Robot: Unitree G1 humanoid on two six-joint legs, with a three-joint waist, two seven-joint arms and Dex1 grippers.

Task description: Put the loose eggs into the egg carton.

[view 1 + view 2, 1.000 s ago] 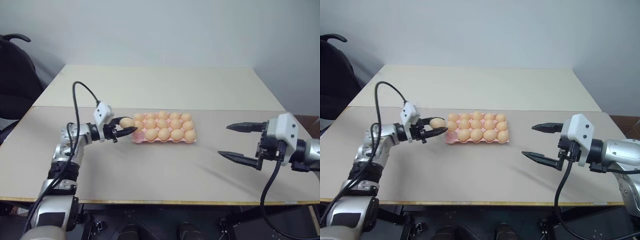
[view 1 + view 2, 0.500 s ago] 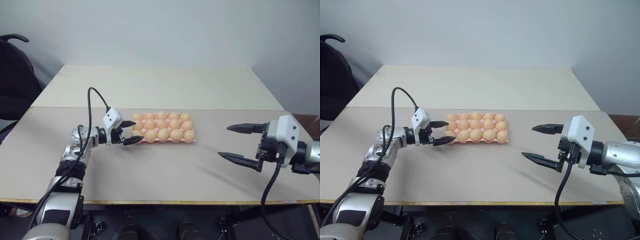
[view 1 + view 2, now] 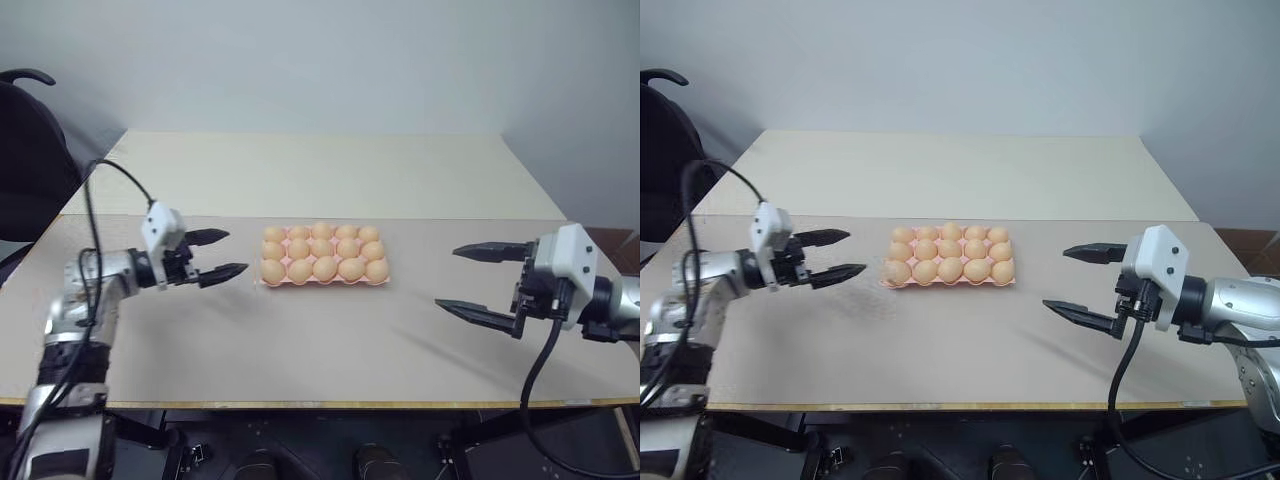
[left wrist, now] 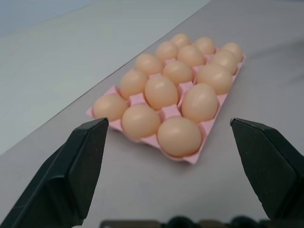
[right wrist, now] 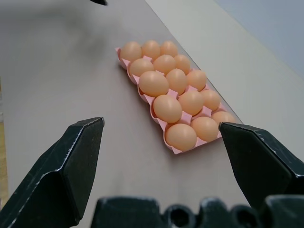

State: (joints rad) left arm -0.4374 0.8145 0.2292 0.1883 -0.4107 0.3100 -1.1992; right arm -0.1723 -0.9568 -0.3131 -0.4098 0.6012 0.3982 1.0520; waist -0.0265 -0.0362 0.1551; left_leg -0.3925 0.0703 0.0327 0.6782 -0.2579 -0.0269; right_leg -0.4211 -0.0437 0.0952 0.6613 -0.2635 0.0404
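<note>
The pale pink egg carton (image 3: pixel 263 283) lies in the middle of the table, and every cup I can see holds an orange-tan egg (image 3: pixel 273 270). Loose eggs are out of view. My left gripper (image 3: pixel 236 252) hovers open and empty a short way left of the carton, pointing at it. In the left wrist view the carton (image 4: pixel 191 157) lies beyond the spread fingers (image 4: pixel 85 156). My right gripper (image 3: pixel 446 276) is open and empty, well to the right of the carton. The right wrist view shows the carton (image 5: pixel 175 150) ahead of it.
The beige table (image 3: pixel 320 340) has a seam running across behind the carton, and its front edge is close to me. A black office chair (image 3: pixel 30 130) stands off the table's far left corner.
My left gripper has opened and let go of the egg it held, which now sits in the carton's near-left cup. The gripper then drew back to the left. The right arm has not moved.
</note>
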